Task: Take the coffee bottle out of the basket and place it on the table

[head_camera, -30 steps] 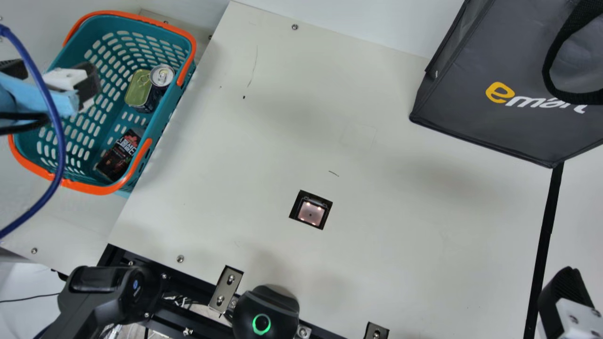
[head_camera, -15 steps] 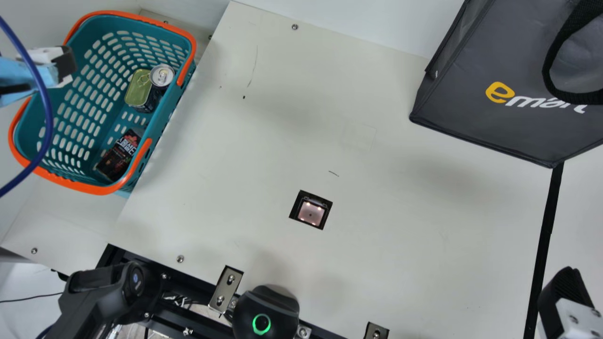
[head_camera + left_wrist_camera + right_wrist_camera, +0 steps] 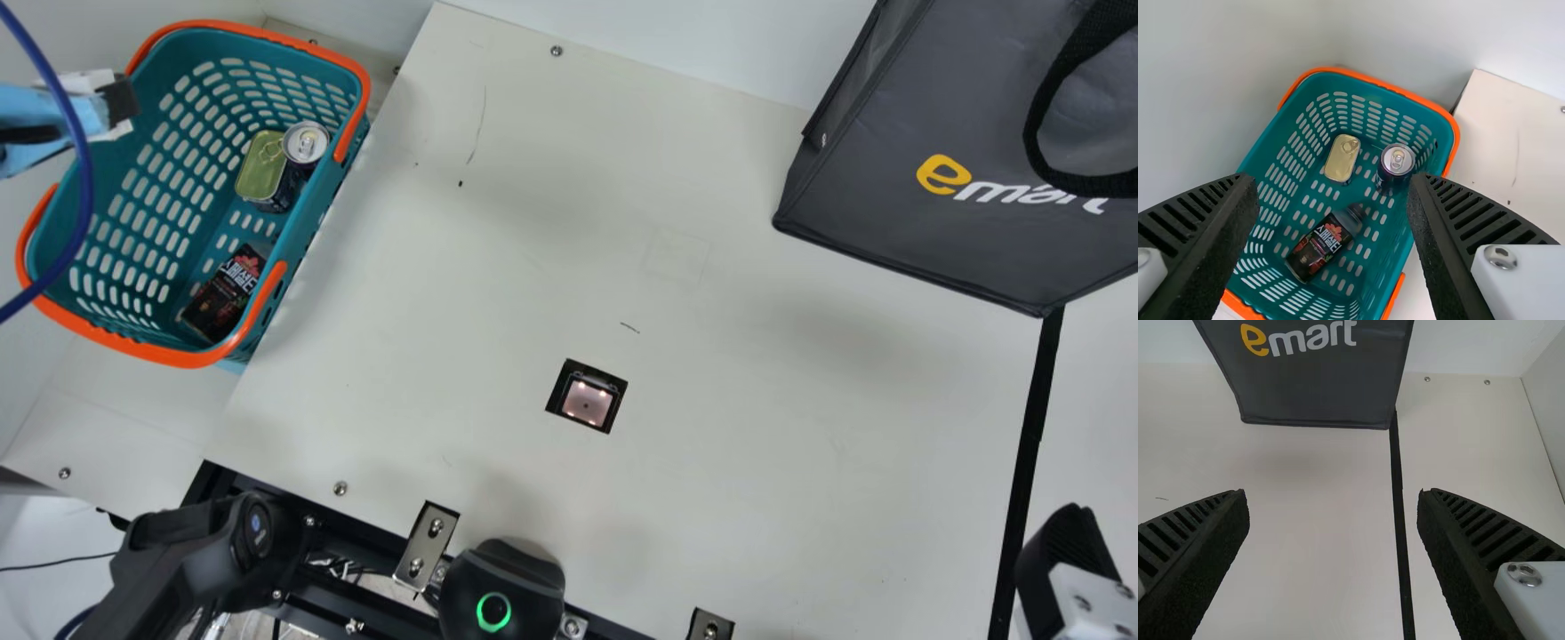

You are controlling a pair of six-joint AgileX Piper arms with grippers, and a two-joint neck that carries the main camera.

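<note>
Upper left in the main view, my left hand [image 3: 1333, 181] is wide. Grab step — I should dip into the basket [image 3: 1385, 85] and pinch the coffee bottle [image 3: 1313, 253].

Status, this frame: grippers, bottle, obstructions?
Both open: left gripper facing basket, right gripper over table. Coffee bottle lying in basket, ungripped. Nothing atop it; drink can, flat tin nearby.

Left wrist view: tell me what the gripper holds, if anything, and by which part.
Nothing: the black ribbed left gripper is open, and the dark, red-printed coffee bottle lies in the teal plastic basket.
</note>
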